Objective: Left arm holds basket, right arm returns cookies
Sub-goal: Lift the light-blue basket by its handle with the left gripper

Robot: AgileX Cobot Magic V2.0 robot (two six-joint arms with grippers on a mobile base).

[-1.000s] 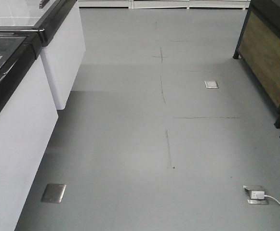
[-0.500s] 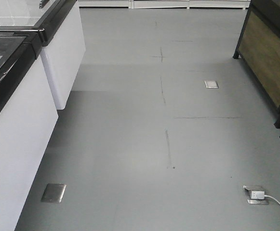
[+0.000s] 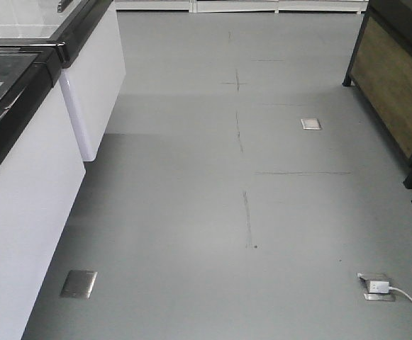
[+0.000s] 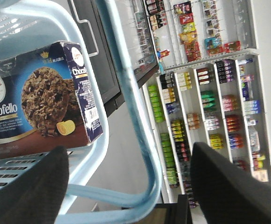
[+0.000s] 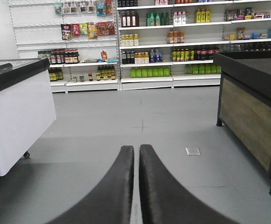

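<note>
Grey shop flooring (image 3: 213, 212) is stretching away in the front-facing view. White chest freezers with black rims (image 3: 21, 205) are running along the left, and a dark display stand with a wood-panelled side (image 3: 397, 92) is standing at the right. A square metal floor plate (image 3: 79, 283) is lying flush near the freezers, and a white plug with a cable (image 3: 379, 287) is sitting in another plate at the lower right.

At the left wrist, the light blue plastic shopping basket (image 4: 91, 165) is filling the left half of the view, tilted. The dark navy-blue cookie carton (image 4: 37, 107), printed with a chocolate cookie, is lying inside it against the slotted wall. The left gripper (image 4: 128, 150) is standing with its black fingers (image 4: 32, 186) spread wide. The basket's thin light blue loop handle (image 4: 134, 105) is passing between them, squeezed by neither. Whether it is resting on the gripper I cannot tell.

At the right wrist, the right gripper (image 5: 136, 148) is pointing down the aisle toward white shelves of bottles (image 5: 172, 42). Its two black fingers are lying almost together, with only a sliver between them and nothing in it.
</note>
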